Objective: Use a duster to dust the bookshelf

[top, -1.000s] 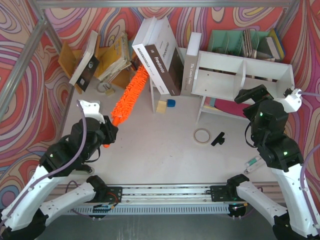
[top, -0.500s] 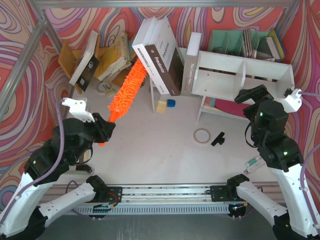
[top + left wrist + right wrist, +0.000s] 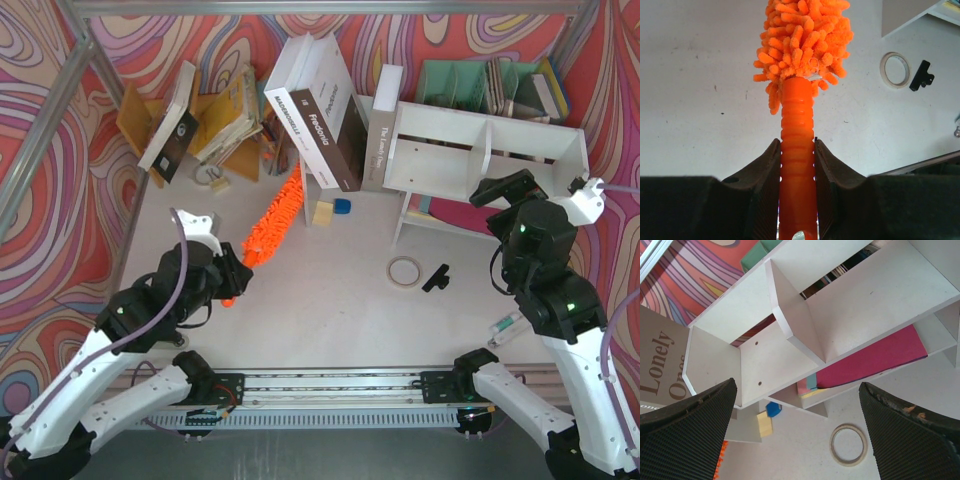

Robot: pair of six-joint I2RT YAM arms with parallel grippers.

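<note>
we see bright, even light in all three views. shadows on the white table (image 3: 330, 300) are soft and pale. the black fingers (image 3: 765, 170) up close look dark, with little detail.

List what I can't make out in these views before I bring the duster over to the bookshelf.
- Duster tip: left wrist view, cut by the top edge.
- Handle butt: same view, runs off the bottom edge between the pincers.
- Bookshelf right end: right wrist view, cut by the frame edge.
- Pink flat item beneath it: mostly covered by the shelf board.
- Dust: too fine to see anywhere.
</note>
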